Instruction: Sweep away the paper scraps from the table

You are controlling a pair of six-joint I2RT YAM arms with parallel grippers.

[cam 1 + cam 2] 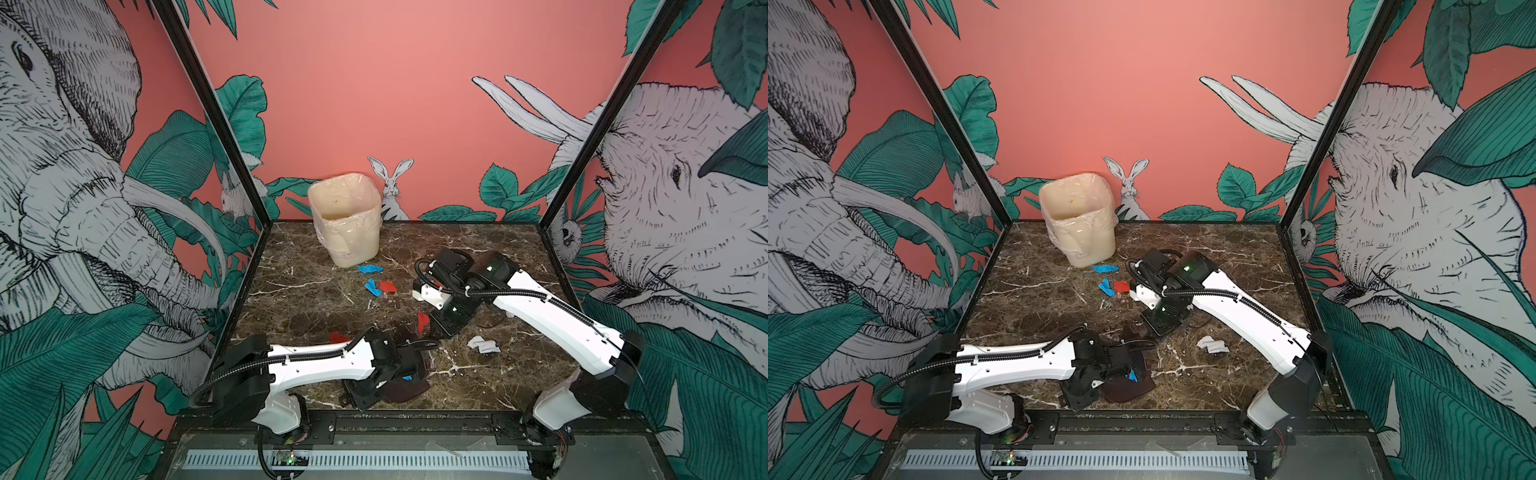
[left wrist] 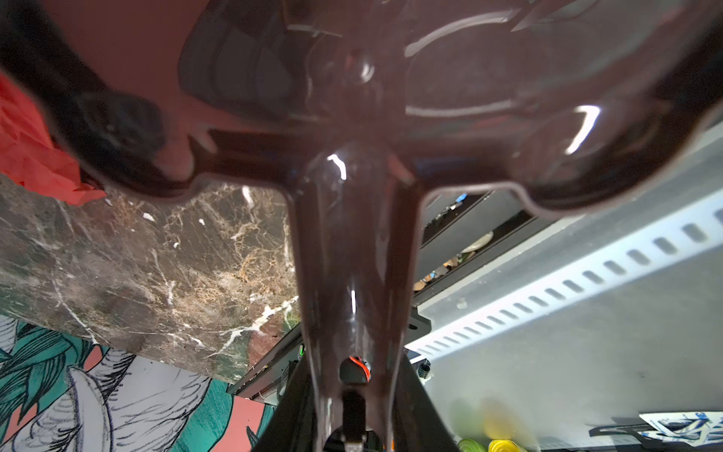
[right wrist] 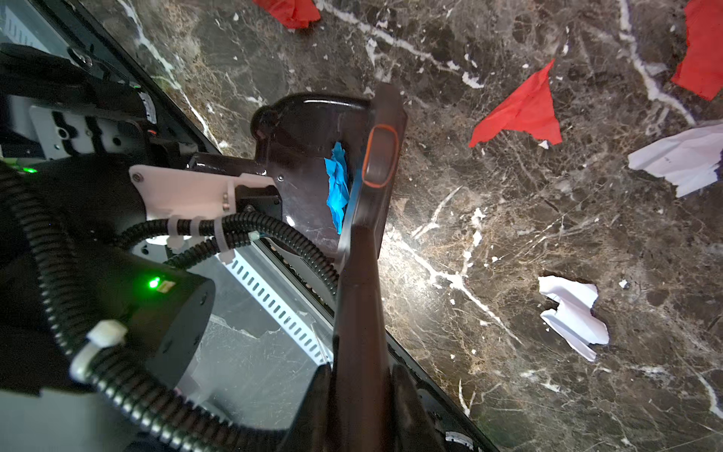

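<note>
marble table point(image 3: 508, 235) littered: your left gripper point(image 2: 354, 399) clamps the dustpan point(image 3: 301, 129) handle, your right gripper point(image 3: 362, 391) clamps the brush point(image 3: 377, 156). keep the lip flat, sweep the red scrap point(image 3: 520, 109) in.

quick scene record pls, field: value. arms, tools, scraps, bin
left gripper: shut on the dustpan handle; pan near the table front edge
right gripper: shut on the brush handle; brush head at the pan's open edge
in pan: one blue scrap
near bin: blue pieces and a red piece
mid-table: red scrap, white scrap
bin: upright at the far edge, plastic liner
</note>
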